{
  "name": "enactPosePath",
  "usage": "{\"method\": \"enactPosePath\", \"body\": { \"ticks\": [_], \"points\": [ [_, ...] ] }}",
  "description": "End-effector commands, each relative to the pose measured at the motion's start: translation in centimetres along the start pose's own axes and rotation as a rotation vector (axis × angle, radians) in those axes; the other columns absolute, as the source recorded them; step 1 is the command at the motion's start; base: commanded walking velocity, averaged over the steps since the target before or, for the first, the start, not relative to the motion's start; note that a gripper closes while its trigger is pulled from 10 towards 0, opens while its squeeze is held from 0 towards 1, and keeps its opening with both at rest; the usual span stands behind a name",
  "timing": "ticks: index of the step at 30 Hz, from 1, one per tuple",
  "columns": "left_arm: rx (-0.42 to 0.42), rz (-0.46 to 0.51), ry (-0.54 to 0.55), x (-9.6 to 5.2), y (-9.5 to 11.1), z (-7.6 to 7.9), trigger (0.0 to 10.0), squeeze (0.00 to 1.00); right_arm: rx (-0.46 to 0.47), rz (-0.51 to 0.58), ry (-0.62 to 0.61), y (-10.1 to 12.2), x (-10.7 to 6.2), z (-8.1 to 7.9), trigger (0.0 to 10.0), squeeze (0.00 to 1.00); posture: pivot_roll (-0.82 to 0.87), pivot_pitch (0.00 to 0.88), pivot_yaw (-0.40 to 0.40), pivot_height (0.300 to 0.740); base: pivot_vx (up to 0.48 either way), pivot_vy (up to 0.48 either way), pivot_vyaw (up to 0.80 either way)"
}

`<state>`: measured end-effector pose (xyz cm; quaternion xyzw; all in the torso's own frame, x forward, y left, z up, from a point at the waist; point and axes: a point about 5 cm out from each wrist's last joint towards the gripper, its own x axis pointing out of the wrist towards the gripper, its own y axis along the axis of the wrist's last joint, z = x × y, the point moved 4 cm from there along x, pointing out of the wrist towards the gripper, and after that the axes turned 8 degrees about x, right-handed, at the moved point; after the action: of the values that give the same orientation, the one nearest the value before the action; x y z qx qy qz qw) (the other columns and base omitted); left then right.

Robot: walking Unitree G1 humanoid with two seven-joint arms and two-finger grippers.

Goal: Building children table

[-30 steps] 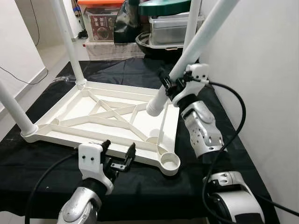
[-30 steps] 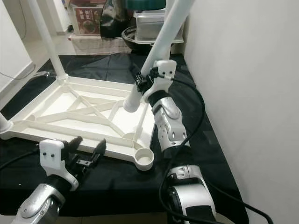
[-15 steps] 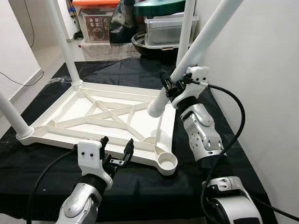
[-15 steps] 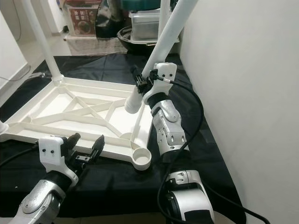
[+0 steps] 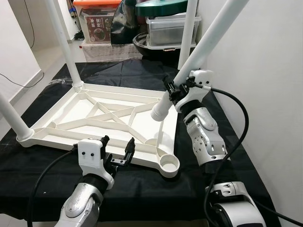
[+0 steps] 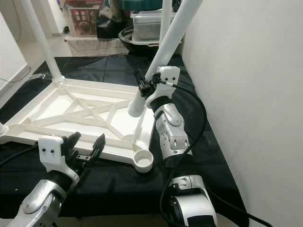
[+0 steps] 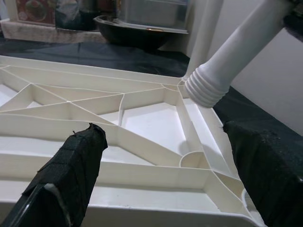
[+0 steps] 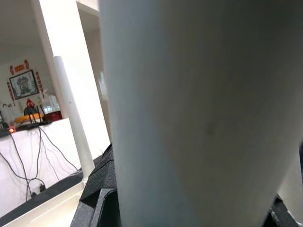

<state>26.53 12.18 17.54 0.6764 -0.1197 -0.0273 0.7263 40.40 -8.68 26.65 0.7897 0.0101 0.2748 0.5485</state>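
Pinching the loose white table leg in my right gripper, I am holding it tilted with its ribbed end above the upturned white tabletop on the black cloth, while my left gripper is hovering spread at its near edge.

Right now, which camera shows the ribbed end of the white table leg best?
The left wrist view: the ribbed end is close, sharp and clear of the upturned white tabletop. The eye views show it small; the right wrist view shows smooth shaft.
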Motion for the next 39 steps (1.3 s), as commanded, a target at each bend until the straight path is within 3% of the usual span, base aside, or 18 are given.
{"method": "enactPosePath", "body": {
  "ticks": [1,39],
  "points": [
    [0.008,-0.006,0.017,-0.04,-0.29,-0.25,10.0,0.00,-0.008,-0.011,0.017,-0.24,0.01,-0.50,10.0,0.00,-0.01,0.008,0.004,0.740,0.000,0.000,0.00],
    [0.003,0.006,0.028,0.29,-0.35,-0.31,10.0,0.00,-0.002,-0.032,0.008,-0.83,-0.13,-0.79,10.0,0.00,-0.01,0.001,-0.004,0.740,0.000,0.000,0.00]
  ]
}}
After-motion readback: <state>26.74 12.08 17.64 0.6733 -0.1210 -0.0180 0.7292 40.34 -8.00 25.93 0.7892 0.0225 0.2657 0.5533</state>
